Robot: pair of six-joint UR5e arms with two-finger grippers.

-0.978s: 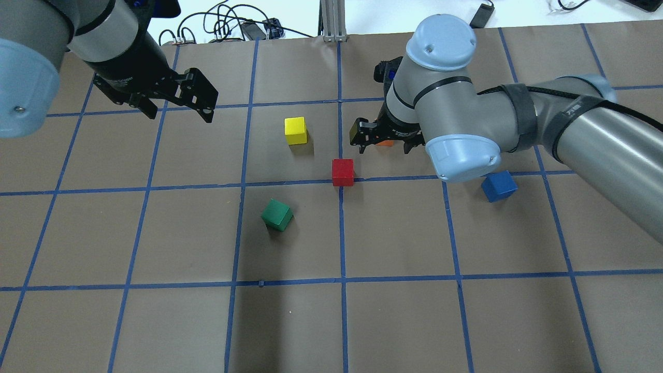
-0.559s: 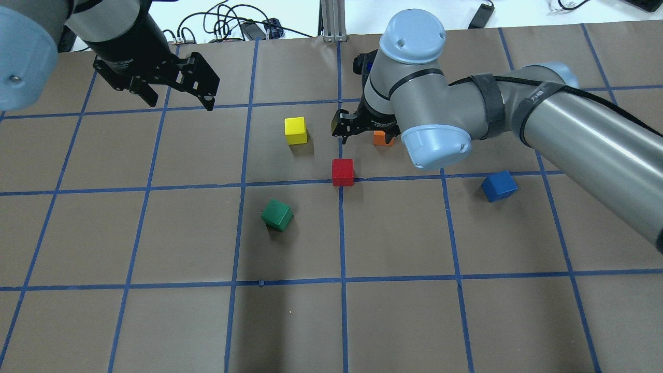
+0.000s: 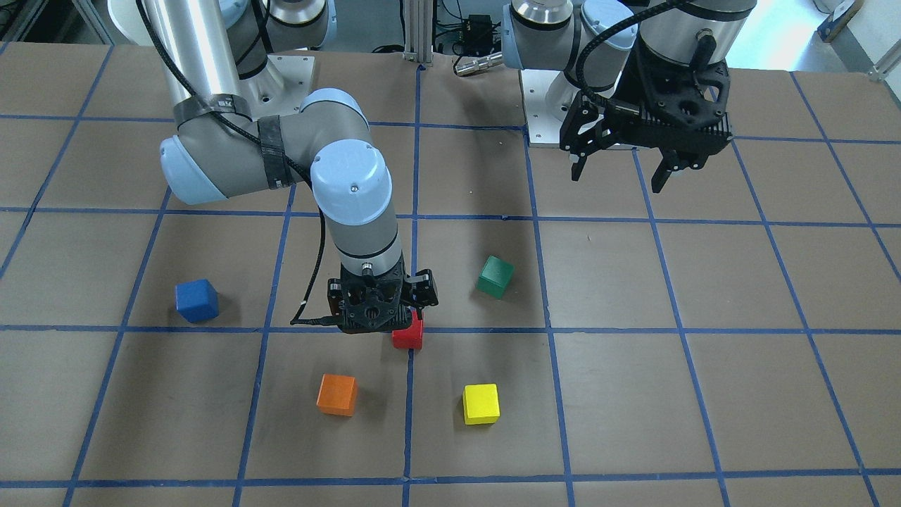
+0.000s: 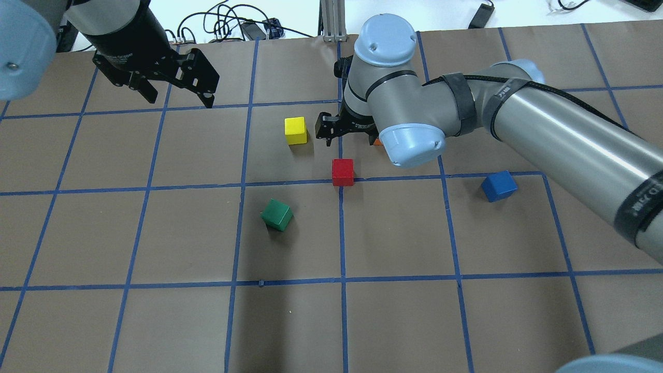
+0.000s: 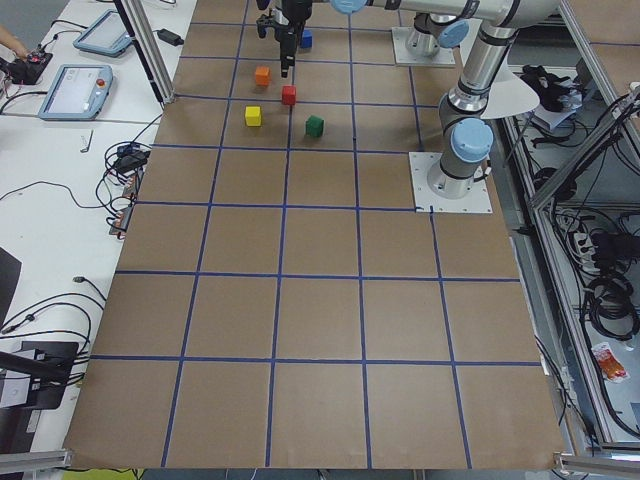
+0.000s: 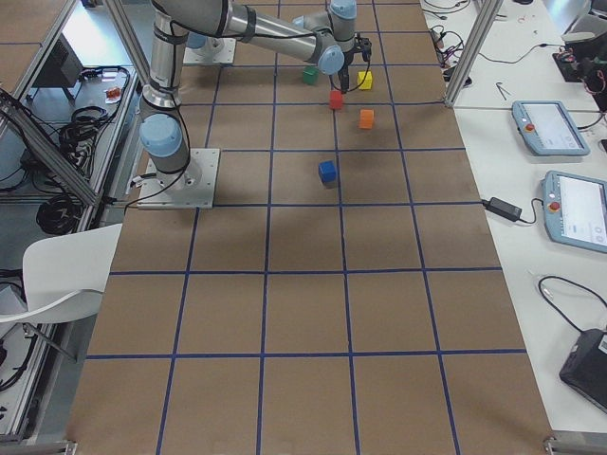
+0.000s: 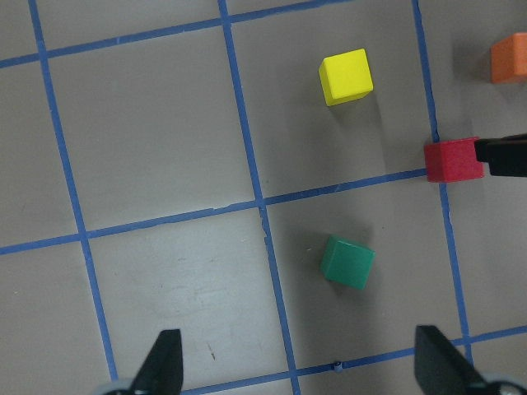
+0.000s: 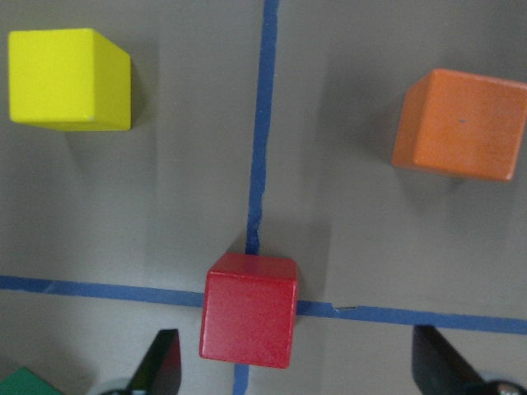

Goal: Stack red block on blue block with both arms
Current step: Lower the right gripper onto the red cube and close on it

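Note:
The red block (image 4: 342, 172) sits on a blue tape crossing near the table's middle. My right gripper (image 4: 346, 132) hangs open just above and beyond it. In the right wrist view the red block (image 8: 249, 319) lies low between the two fingers (image 8: 160, 366), nearer the left one. In the front view the gripper (image 3: 380, 313) hides part of the red block (image 3: 408, 338). The blue block (image 4: 498, 186) sits alone on my right, also seen in the front view (image 3: 196, 301). My left gripper (image 4: 178, 101) is open and empty, high at the far left.
A yellow block (image 4: 296, 130) sits beyond the red one on the left. An orange block (image 3: 336, 394) sits beyond it on the right, mostly hidden under my right arm in the overhead view. A green block (image 4: 277, 214) sits nearer, to the left. Cables (image 4: 228, 26) lie past the far edge.
My right arm has swung left, carrying its open gripper from over the orange block to just beyond the red block. The left gripper has drifted slightly farther away. No block has moved.

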